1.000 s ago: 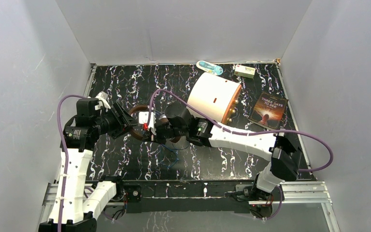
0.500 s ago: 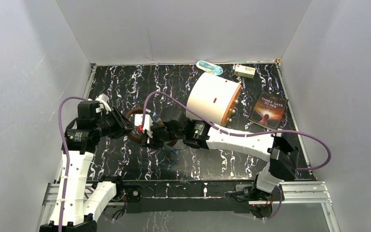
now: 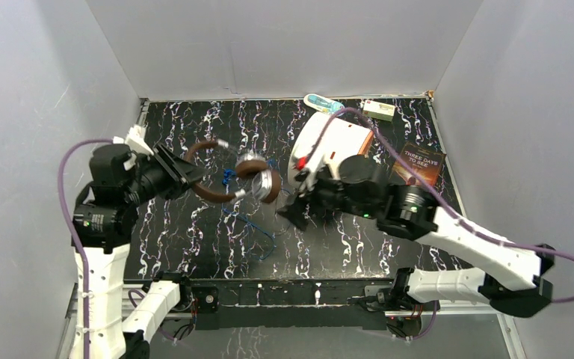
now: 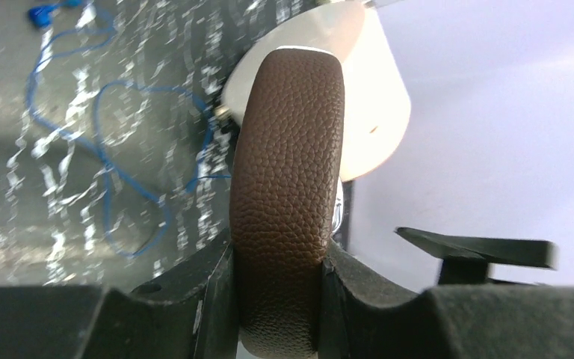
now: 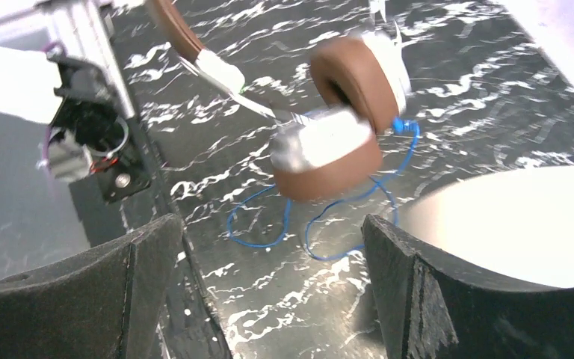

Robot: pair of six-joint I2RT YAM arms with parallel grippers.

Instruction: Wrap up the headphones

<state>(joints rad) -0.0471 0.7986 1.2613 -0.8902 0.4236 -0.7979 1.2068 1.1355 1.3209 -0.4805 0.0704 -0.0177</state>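
Observation:
The brown headphones (image 3: pixel 211 191) hang above the black marbled table, held by the padded headband (image 4: pixel 288 172). My left gripper (image 3: pixel 187 173) is shut on that band, whose leather fills the gap between the fingers (image 4: pixel 209 292). The two ear cups (image 5: pixel 336 142), brown cushions with silver backs, dangle together at the band's far end. The thin blue cable (image 3: pixel 247 224) trails from the cups in loose loops on the table. My right gripper (image 3: pixel 299 196) stands open to the right of the cups, apart from them, and holds nothing (image 5: pixel 269 247).
A large cream cylinder (image 3: pixel 329 146) lies on its side just behind my right gripper. A dark book (image 3: pixel 416 168), a small white box (image 3: pixel 379 110) and a blue-and-white object (image 3: pixel 323 105) sit at the back right. White walls close in three sides.
My right gripper has opened, let go of the headphones and drawn back to the right. My left gripper has closed on the headband and lifted the headphones higher above the table.

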